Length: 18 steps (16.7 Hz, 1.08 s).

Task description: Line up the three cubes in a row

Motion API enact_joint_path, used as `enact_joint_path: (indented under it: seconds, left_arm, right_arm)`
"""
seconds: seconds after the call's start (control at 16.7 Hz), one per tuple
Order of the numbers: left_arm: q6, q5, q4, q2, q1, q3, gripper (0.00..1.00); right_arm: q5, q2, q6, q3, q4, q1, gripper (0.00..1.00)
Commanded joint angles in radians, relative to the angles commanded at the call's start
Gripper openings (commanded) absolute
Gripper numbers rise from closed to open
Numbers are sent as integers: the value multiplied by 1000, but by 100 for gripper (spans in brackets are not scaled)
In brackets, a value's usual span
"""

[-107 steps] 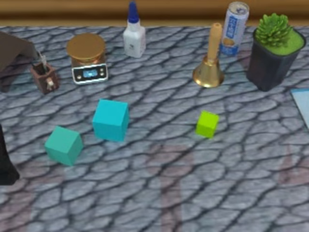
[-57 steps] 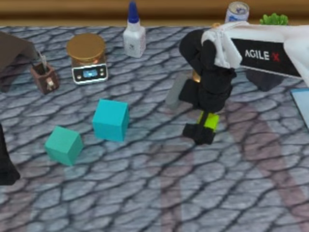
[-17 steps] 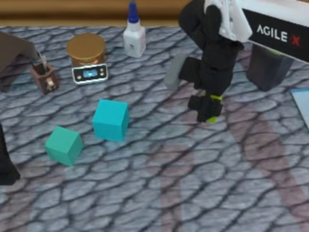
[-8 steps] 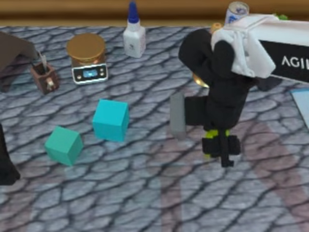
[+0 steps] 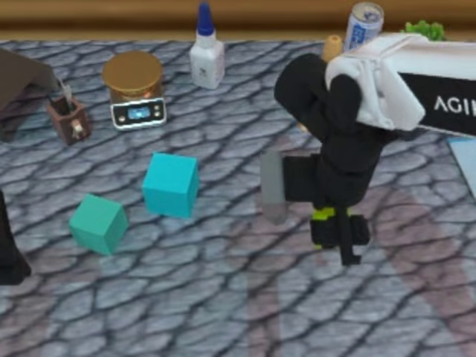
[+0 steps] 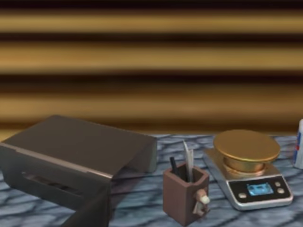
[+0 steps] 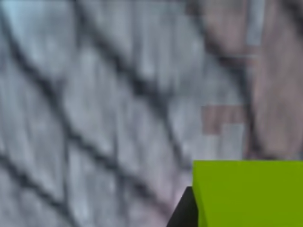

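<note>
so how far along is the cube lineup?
Early. Nothing is in a row yet: the cyan-blue cube and teal-green cube sit on the table's left side. In hand: the right claw is shut on the lime-green cube, right of centre. The left arm is parked at the left edge. Left to do: set lime down, then line up the other two.

table [image 5: 223, 297]: grey cobbled pattern, dark seams
big cube [image 5: 171, 184]: cyan-blue
mid cube [image 5: 97, 223]: teal-green
small cube [image 7: 251, 194]: lime-green
scale [image 5: 134, 89]: brass top
</note>
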Motion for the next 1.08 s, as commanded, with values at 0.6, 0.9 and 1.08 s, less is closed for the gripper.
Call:
enact_joint_path:
  seconds: [0.6, 0.9, 1.08]
  left_arm:
    - [0, 0, 0, 0, 0, 0, 100]
    - [0, 0, 0, 0, 0, 0, 100]
    - [0, 0, 0, 0, 0, 0, 100]
  right_arm:
    - [1, 82, 0, -126, 211, 5, 0]
    - [1, 82, 0, -126, 211, 5, 30]
    - [1, 82, 0, -126, 211, 5, 53]
